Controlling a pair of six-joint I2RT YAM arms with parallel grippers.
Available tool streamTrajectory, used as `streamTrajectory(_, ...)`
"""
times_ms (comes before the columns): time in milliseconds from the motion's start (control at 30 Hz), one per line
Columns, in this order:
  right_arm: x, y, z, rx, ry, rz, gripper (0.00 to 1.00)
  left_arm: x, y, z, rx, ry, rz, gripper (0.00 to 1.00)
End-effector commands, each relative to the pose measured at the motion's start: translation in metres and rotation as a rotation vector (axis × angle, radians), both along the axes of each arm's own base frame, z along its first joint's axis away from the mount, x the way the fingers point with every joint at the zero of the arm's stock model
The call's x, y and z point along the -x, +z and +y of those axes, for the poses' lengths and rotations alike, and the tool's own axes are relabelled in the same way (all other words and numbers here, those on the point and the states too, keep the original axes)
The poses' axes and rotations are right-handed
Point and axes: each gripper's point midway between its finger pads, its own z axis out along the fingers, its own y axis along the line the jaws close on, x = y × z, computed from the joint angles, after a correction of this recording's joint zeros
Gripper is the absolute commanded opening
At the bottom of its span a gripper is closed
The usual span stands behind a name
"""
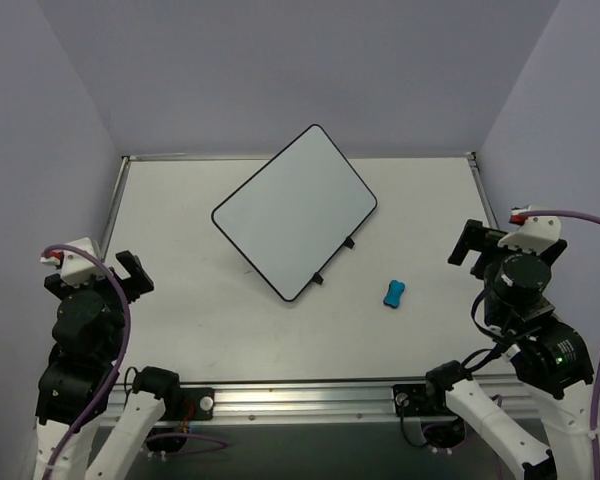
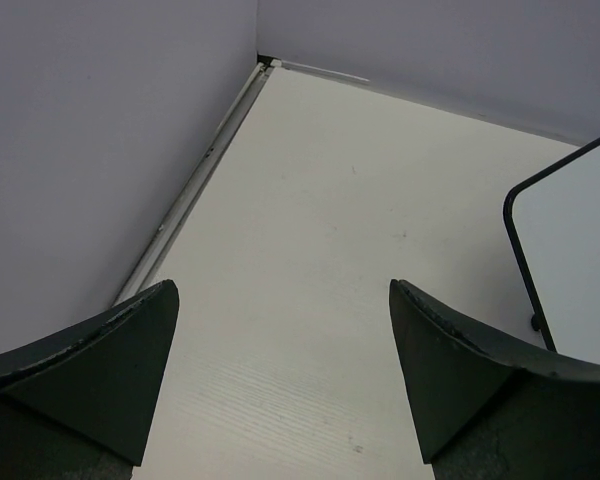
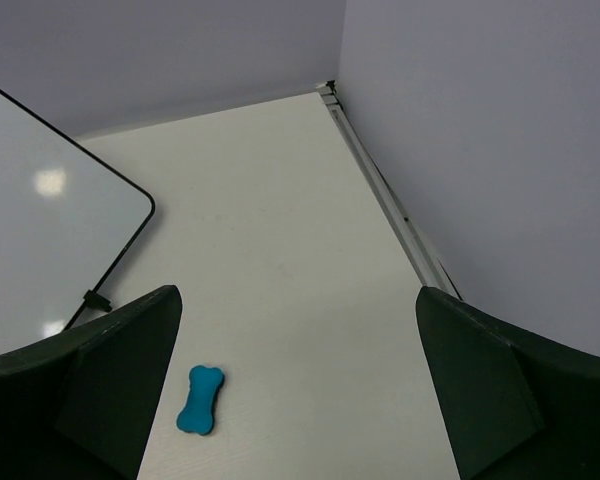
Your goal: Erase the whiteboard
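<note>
**Both arms idle, eraser not yet picked up**

My right end effector (image 3: pixel 298 300) is spread wide with nothing between its fingers, and it hangs above the right side of the worktop (image 1: pixel 210 310). The left end effector (image 2: pixel 283 295) is likewise spread and empty, over the near left side. Just ahead of the right one and a little to its left lies the small blue eraser (image 3: pixel 200 399), flat on the worktop and bone-shaped, with a narrow waist. Beyond it, the whiteboard (image 1: pixel 295 210) lies flat in the middle of the worktop, turned at an angle, one corner reaching toward the far wall and its two black clips (image 1: pixel 349 242) on the edge facing the eraser.

I judge the step in hand to be fetching the eraser with the right arm. To do it well I would bring the fingers down across the waist, where the grip is surest, and pinch low so the wiping face sits flat. Then I would make overlapping strokes along the board, with the left arm bracing the near left edge so it does not slide.

The overhead view gives me the whole layout and the board's full outline. The right wrist view shows only one board corner, one clip and some glare, but it shows the eraser's shape best. The left wrist view shows a board corner and no eraser. I can make out no marks on the board in any view.
</note>
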Motion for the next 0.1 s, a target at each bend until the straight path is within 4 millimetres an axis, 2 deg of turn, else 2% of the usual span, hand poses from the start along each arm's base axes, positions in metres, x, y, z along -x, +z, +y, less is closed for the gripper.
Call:
streamTrajectory(0,-0.0025,0.0078,0.0017,-0.007,0.006,-0.042,1.00,-0.0088,0.0095,-0.0091,0.022,-0.042,-0.034,0.94)
streamTrajectory(67,-0.0038,0.0081,0.0030,-0.007,0.012,-0.037,1.00,-0.0078,0.0093,-0.0087,0.024,-0.040,-0.036,0.94)
